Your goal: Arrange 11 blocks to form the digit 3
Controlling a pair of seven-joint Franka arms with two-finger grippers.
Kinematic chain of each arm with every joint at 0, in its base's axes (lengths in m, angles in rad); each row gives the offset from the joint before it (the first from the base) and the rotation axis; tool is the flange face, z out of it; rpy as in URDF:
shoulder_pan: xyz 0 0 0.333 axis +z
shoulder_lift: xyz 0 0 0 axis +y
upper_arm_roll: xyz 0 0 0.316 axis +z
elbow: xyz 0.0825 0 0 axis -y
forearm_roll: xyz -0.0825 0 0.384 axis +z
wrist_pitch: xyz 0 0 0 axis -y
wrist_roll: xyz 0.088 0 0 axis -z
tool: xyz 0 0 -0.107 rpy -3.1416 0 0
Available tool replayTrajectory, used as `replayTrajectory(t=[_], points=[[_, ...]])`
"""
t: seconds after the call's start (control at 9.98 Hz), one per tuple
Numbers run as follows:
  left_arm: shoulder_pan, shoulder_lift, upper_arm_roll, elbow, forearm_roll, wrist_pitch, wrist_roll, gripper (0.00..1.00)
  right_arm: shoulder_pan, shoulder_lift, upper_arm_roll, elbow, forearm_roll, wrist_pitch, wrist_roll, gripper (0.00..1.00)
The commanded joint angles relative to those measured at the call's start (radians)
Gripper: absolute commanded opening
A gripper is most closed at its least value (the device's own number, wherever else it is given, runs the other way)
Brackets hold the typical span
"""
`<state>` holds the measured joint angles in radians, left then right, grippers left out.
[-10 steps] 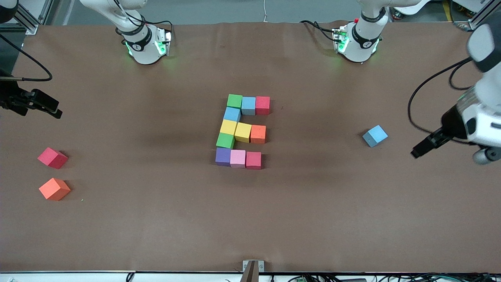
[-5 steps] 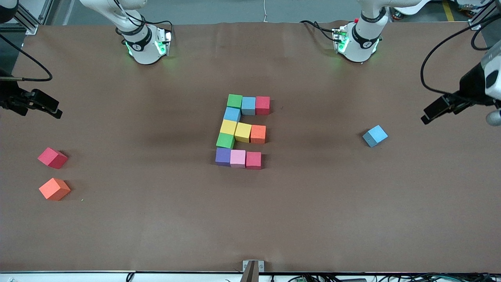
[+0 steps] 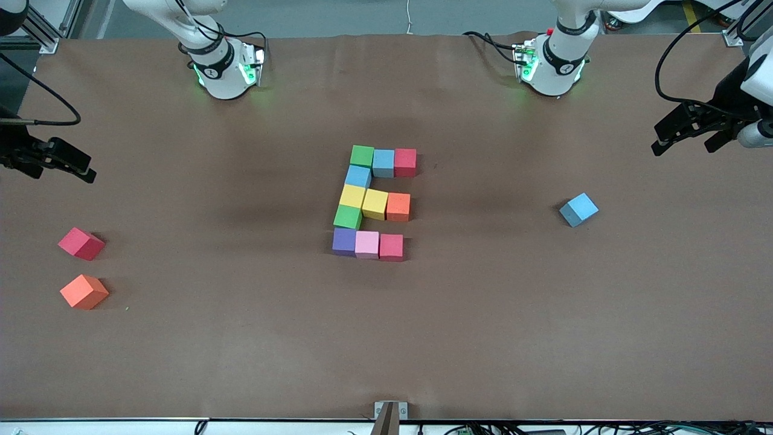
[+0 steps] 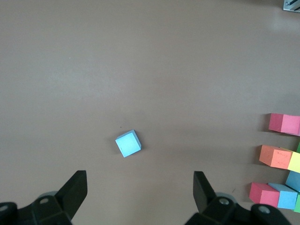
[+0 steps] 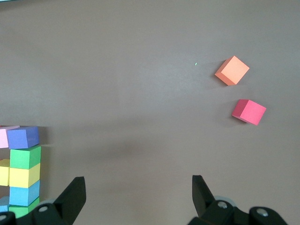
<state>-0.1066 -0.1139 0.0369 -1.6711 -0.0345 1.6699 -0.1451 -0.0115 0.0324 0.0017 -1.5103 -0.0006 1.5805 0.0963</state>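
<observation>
The digit 3 (image 3: 374,202) lies at the table's centre: three short bars of touching blocks joined by single blocks along the side toward the right arm's end. Its top bar is green (image 3: 361,156), blue and red; its bottom bar is purple, pink and red (image 3: 391,247). Part of it shows in the left wrist view (image 4: 281,157) and the right wrist view (image 5: 24,159). My left gripper (image 3: 682,145) hangs open and empty over the left arm's end of the table, its fingertips (image 4: 77,180) wide apart. My right gripper (image 3: 60,174) waits open and empty over the right arm's end (image 5: 137,187).
A loose blue block (image 3: 578,209) lies toward the left arm's end, also in the left wrist view (image 4: 128,143). A loose red block (image 3: 81,243) and an orange block (image 3: 84,291) lie toward the right arm's end, also in the right wrist view: red (image 5: 249,111), orange (image 5: 232,70).
My left gripper has drawn back toward the robots' bases, away from the loose blue block, and turned. The right arm and all blocks have stayed put.
</observation>
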Motion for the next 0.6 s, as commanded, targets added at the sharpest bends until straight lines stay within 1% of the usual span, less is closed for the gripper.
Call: replayTrajectory(t=[0.0, 0.2, 0.3, 0.5], points=[[0.077, 0.066, -0.052, 0.128, -0.037, -0.056, 0.028, 1.0, -0.002, 0.0, 0.003, 0.002, 0.007, 0.003, 0.014, 1.0], [0.061, 0.065, -0.055, 0.134, -0.025, -0.068, 0.079, 1.0, -0.002, 0.003, 0.003, 0.002, 0.007, 0.003, 0.014, 1.0], [0.039, 0.063, -0.069, 0.131, 0.038, -0.112, 0.1, 1.0, -0.002, 0.003, 0.003, 0.002, 0.007, 0.003, 0.016, 1.0], [0.038, 0.065, -0.074, 0.137, 0.056, -0.121, 0.078, 1.0, -0.002, 0.003, 0.003, 0.002, 0.007, 0.003, 0.016, 1.0]])
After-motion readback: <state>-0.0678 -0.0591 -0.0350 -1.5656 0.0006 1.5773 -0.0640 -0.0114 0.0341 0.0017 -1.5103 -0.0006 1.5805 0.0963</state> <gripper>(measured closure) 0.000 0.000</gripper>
